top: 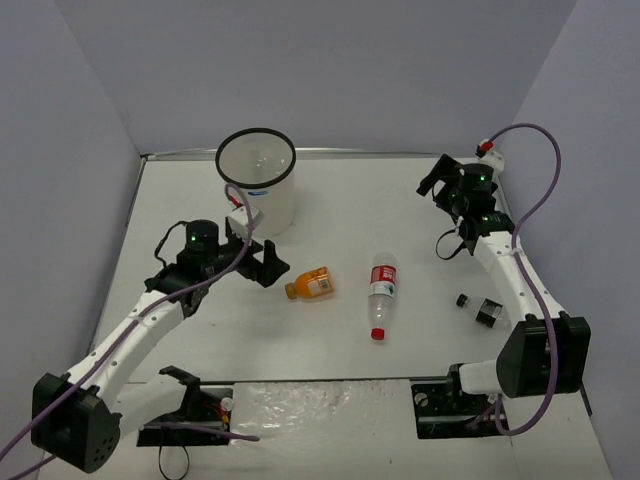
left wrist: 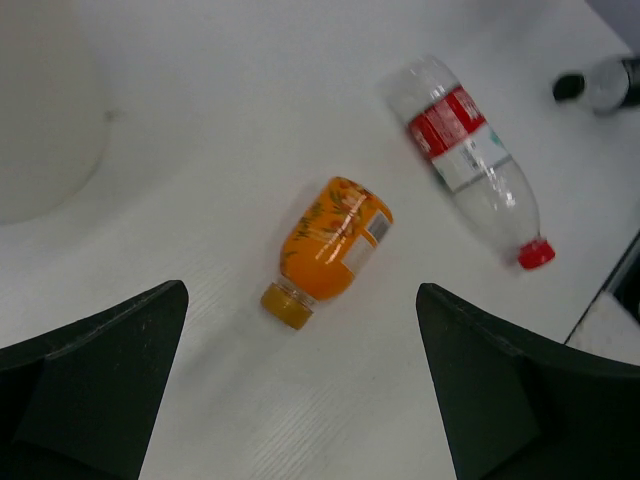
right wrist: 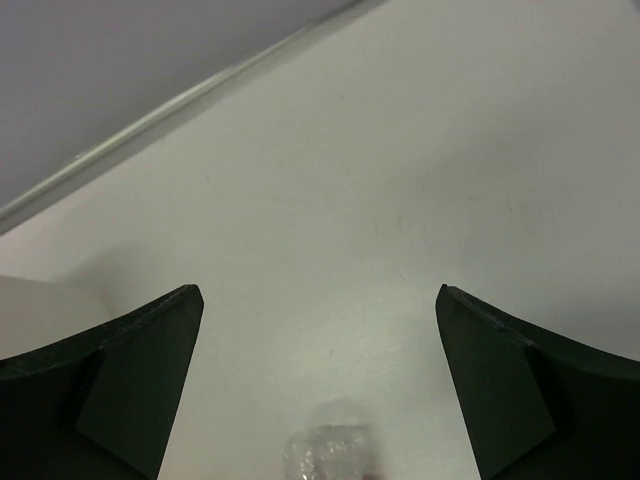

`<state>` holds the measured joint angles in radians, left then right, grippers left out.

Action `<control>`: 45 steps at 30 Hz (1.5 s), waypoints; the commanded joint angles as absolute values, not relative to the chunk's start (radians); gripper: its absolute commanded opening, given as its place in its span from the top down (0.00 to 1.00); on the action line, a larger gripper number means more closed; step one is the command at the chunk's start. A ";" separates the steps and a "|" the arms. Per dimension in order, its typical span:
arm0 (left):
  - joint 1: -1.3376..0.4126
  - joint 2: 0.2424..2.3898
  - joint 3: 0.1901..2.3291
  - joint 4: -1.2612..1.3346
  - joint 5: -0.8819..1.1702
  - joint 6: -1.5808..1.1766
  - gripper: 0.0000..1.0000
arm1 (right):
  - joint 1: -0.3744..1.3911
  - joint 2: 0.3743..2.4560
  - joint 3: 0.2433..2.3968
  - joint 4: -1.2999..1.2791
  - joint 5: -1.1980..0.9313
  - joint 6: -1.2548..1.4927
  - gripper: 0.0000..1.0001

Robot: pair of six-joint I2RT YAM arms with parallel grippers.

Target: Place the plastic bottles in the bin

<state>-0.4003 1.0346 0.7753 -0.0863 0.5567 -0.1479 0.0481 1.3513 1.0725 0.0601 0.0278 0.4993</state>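
Observation:
The bin (top: 257, 205) stands at the back left; a faint blue patch shows through its wall. The orange bottle (top: 312, 284) and the red-label bottle (top: 381, 288) lie mid-table. A small clear bottle with a dark cap (top: 481, 309) lies at the right. My left gripper (top: 262, 262) is open and empty, just left of the orange bottle. In the left wrist view the left gripper (left wrist: 300, 400) faces the orange bottle (left wrist: 330, 245), with the red-label bottle (left wrist: 470, 165) beyond. My right gripper (top: 432, 185) is open at the back right. In the right wrist view the right gripper (right wrist: 320, 380) has a blurred clear object (right wrist: 330, 450) near the bottom edge.
The bin's wall (left wrist: 40, 110) fills the upper left of the left wrist view. The dark-capped bottle (left wrist: 600, 85) shows at its upper right. Grey walls enclose the table on three sides. Arm bases and cables sit at the near edge (top: 330, 405).

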 commanded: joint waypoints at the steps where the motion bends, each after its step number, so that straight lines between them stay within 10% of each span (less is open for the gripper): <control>1: -0.524 1.144 0.833 0.007 0.788 0.182 0.03 | -0.046 1.330 1.023 0.083 -0.147 0.511 0.00; 13: -0.562 1.616 1.150 -0.175 0.751 0.249 0.03 | -0.052 1.278 1.004 0.079 -0.120 0.447 0.00; 31: -0.633 1.784 1.190 -0.296 0.464 0.242 0.03 | -0.052 1.192 0.977 0.084 -0.080 0.445 0.00; 34: -0.643 1.778 1.200 -0.295 0.460 0.244 0.15 | -0.052 1.182 0.972 0.083 -0.077 0.444 0.00; 40: -0.646 1.671 1.190 -0.274 0.510 0.248 0.69 | -0.052 1.144 0.960 0.084 -0.045 0.441 0.00; 45: -0.647 1.521 1.201 -0.190 0.500 0.202 0.75 | -0.052 1.128 0.952 0.084 -0.052 0.442 0.00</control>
